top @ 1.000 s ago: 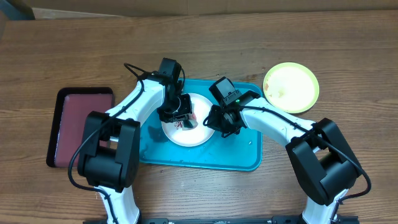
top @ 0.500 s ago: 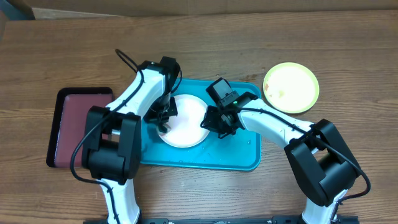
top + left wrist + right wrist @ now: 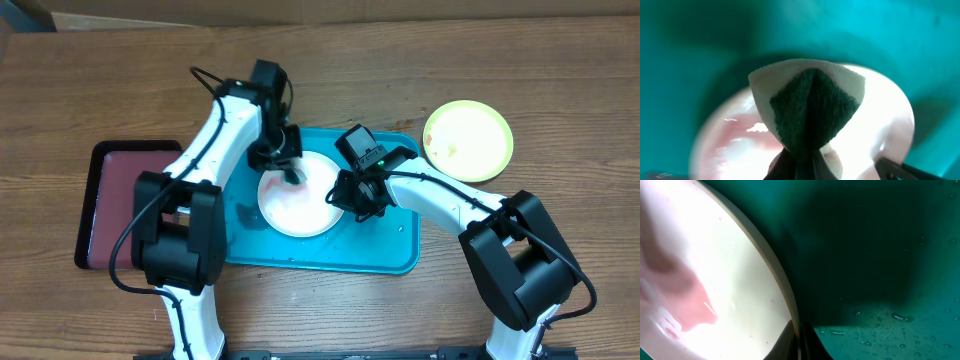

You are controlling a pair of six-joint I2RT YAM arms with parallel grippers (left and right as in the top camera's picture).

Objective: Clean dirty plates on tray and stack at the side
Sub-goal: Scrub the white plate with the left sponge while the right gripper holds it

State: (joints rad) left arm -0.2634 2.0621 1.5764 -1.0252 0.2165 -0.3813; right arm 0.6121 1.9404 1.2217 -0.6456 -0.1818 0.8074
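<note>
A white plate (image 3: 298, 203) with pinkish smears lies in the middle of the turquoise tray (image 3: 390, 245). My left gripper (image 3: 291, 172) is shut on a folded sponge (image 3: 810, 107), green with a white backing, held just above the plate's far part (image 3: 740, 145). My right gripper (image 3: 343, 195) is shut on the white plate's right rim (image 3: 782, 287), over the wet tray floor (image 3: 880, 255). A lime-green plate (image 3: 468, 140) with small reddish smears sits on the table right of the tray. The pale blue plate is out of view.
A smaller black-rimmed maroon tray (image 3: 125, 200) lies on the wooden table (image 3: 120, 90) left of the turquoise tray. Water drops dot the tray floor near my right fingers.
My left gripper swept the sponge from the plate's centre to its left edge and then up to its far part. The reddish smear at the centre is now spread thin. The right gripper stayed.
</note>
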